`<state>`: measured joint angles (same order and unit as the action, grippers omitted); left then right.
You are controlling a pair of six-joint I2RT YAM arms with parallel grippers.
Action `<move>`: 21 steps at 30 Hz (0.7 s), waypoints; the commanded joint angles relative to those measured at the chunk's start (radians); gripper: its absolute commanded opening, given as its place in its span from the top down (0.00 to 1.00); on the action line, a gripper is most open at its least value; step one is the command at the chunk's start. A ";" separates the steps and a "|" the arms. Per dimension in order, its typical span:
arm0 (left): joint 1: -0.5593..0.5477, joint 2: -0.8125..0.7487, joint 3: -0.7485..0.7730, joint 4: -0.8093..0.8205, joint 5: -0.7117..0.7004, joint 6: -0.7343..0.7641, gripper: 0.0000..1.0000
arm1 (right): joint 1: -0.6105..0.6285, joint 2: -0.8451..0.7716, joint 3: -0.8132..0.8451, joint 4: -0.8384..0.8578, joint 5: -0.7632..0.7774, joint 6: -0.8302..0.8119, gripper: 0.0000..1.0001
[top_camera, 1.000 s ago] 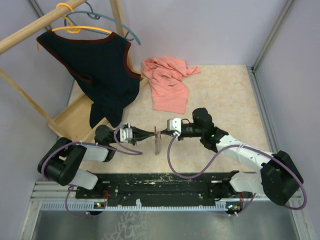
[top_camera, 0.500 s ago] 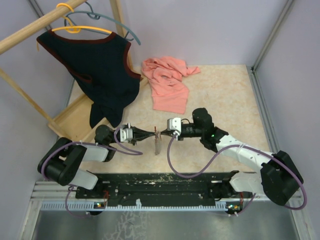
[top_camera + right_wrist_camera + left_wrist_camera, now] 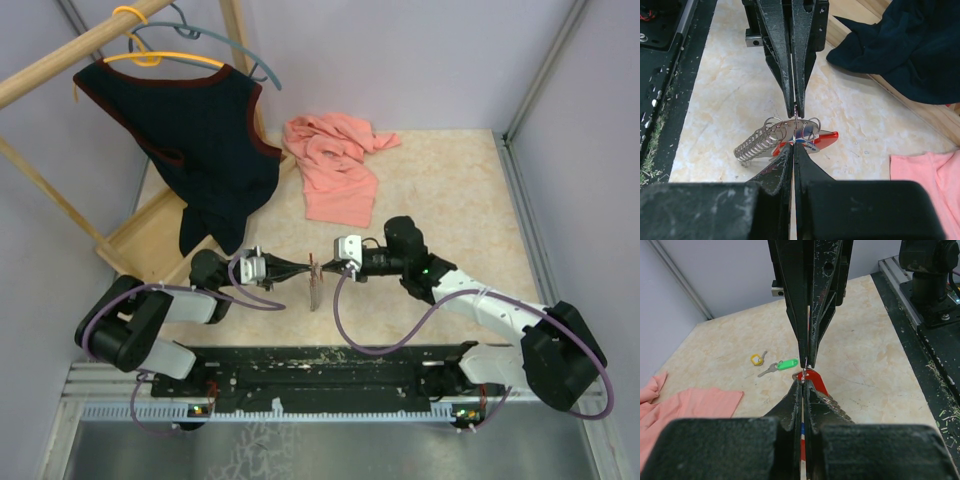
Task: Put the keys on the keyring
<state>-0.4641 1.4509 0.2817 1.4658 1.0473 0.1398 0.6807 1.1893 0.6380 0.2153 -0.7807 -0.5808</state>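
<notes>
Tip to tip above table, left fingers and right fingers both clamp red keyring; green key, yellow key lie on table beyond

Tabletop lies open right of the pink cloth; wooden rack crowds the left.

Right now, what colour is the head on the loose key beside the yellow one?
Bright green. The key shows best in the left wrist view.
</notes>
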 commanded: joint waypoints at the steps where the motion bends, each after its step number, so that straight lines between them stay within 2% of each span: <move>1: 0.004 -0.020 -0.005 0.026 0.008 0.013 1.00 | 0.013 0.000 0.052 0.046 -0.032 0.019 1.00; 21: 0.004 -0.016 -0.005 0.042 0.018 0.004 1.00 | 0.012 -0.001 0.052 0.044 0.010 0.026 1.00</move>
<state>-0.4641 1.4509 0.2817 1.4662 1.0489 0.1387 0.6807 1.2007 0.6380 0.2379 -0.7811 -0.5552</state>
